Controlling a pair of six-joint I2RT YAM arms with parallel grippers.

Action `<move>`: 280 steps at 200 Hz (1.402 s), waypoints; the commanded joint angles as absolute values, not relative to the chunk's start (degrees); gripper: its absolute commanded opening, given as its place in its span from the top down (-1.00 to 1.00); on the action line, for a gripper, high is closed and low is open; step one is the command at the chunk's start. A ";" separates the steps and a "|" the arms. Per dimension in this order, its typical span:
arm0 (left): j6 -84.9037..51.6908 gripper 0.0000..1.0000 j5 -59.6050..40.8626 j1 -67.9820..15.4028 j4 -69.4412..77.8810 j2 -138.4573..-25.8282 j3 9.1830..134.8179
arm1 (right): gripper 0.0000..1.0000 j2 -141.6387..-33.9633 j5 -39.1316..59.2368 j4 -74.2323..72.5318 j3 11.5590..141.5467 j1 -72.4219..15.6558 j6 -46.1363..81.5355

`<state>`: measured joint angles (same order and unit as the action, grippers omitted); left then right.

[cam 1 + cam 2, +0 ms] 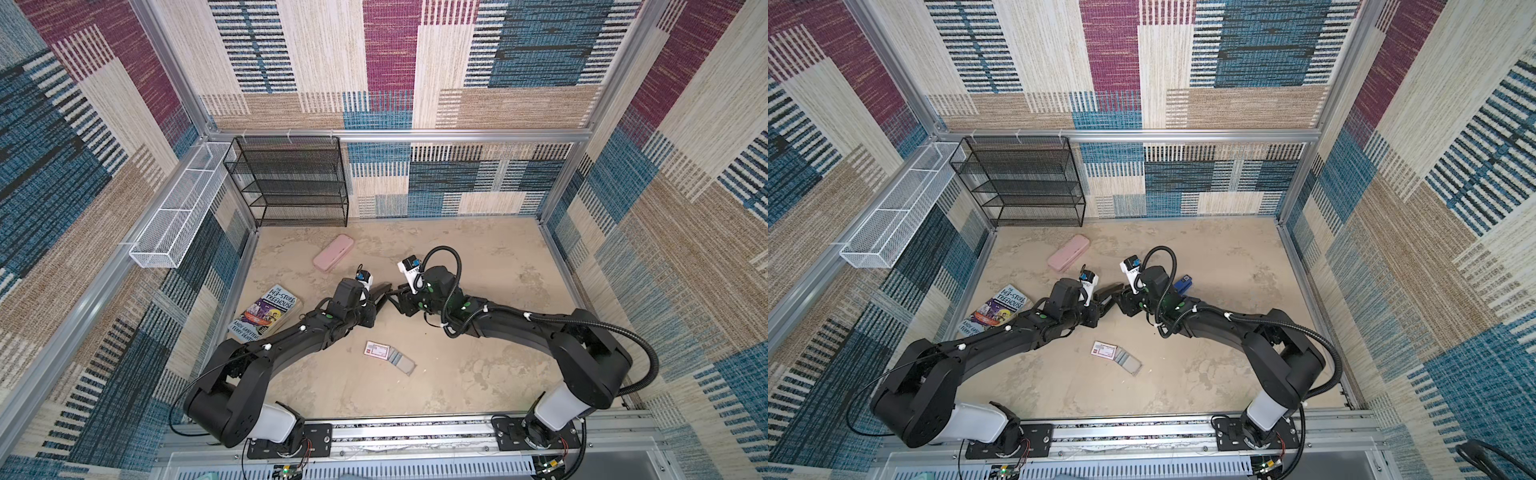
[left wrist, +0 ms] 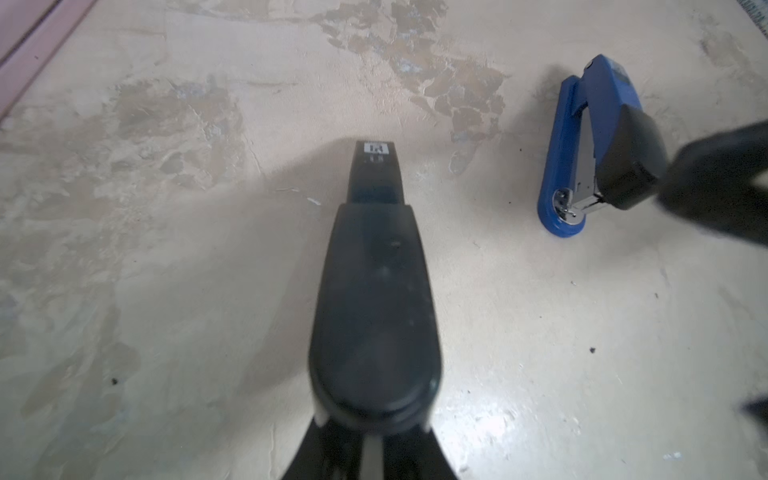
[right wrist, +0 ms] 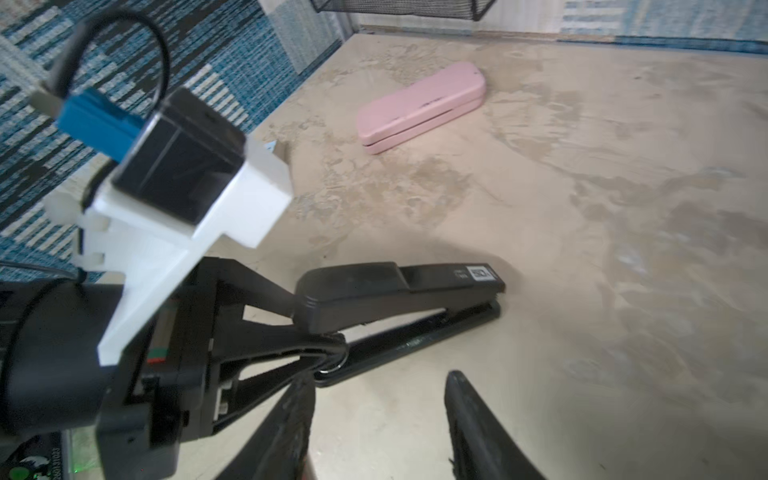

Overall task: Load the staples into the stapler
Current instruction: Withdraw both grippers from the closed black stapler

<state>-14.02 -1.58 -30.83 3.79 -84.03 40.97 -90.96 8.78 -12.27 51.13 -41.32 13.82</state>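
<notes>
hidden: blue stapler (image 1: 1184,285) was half behind right arm (image 1: 1225,328) | black stapler (image 3: 399,286) mid-frame, top lifted off base, front clamped in left gripper (image 3: 316,330) | right gripper (image 3: 378,378) fingers were apart, empty | staples (image 1: 401,360): grey strips fanned just beside white red-edged box (image 1: 377,349), lower centre in a top view

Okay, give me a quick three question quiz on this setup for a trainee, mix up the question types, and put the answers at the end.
1. True or false: the left gripper grips the black stapler by its rear end.
2. The right gripper is: A open with nothing between its jaws; B shut on something; C out of view.
3. What colour is the second stapler, the one not held?
Key: 1 false; 2 A; 3 blue.
</notes>
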 commanded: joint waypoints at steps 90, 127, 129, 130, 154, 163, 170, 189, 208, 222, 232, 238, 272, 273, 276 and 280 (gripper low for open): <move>-9.76 0.64 8.49 -38.79 15.12 -99.66 45.75 | -0.14 -78.73 0.64 -15.89 36.57 -36.02 19.02; -11.38 0.35 8.28 -39.37 14.59 -97.76 43.57 | -0.15 -77.87 0.44 -16.19 35.33 -35.60 19.43; -11.52 0.33 8.31 -39.33 14.44 -97.48 43.48 | -0.14 -77.74 0.44 -16.24 35.33 -35.57 19.42; -11.61 0.32 8.24 -39.35 14.29 -97.30 43.40 | -0.14 -77.72 0.40 -16.21 35.29 -35.58 19.42; -12.28 0.23 7.30 -39.37 11.51 -93.44 42.45 | -0.15 -77.43 0.82 -16.44 35.07 -35.38 19.60; -12.30 0.22 7.14 -39.37 9.93 -92.10 42.41 | -0.15 -77.42 1.06 -16.55 35.09 -35.42 19.68; -12.30 0.21 7.01 -39.37 8.78 -90.91 42.29 | -0.15 -77.29 1.30 -16.57 35.16 -35.42 19.78; -12.81 0.20 7.03 -39.37 5.57 -87.78 42.41 | -0.21 -76.62 1.92 -16.68 34.99 -35.35 20.09; -13.27 0.13 6.86 -39.37 1.92 -85.52 43.65 | -0.22 -75.64 2.18 -16.49 34.77 -35.31 20.13; -13.38 0.06 6.82 -39.22 -1.11 -85.24 45.72 | -0.23 -74.94 2.34 -16.44 34.46 -35.32 20.20; -13.27 0.02 6.38 -38.99 -3.87 -86.15 48.23 | -0.23 -74.50 2.44 -16.36 34.29 -35.33 20.30; -13.27 0.01 6.05 -38.86 -5.61 -87.03 49.87 | -0.23 -74.33 2.58 -16.37 34.20 -35.31 20.37; -13.71 -0.02 4.61 -38.33 -14.70 -94.09 59.83 | -0.23 -73.27 2.63 -16.40 33.28 -35.33 20.82; -13.71 -0.02 4.54 -38.32 -15.00 -94.29 60.15 | -0.23 -73.20 2.59 -16.38 33.25 -35.33 20.82; -13.70 -0.02 4.49 -38.32 -15.73 -94.97 61.03 | -0.23 -73.08 2.55 -16.40 33.11 -35.33 20.90; -13.75 -0.02 4.71 -38.32 -16.67 -95.84 62.05 | -0.23 -73.03 2.51 -16.43 32.93 -35.33 20.98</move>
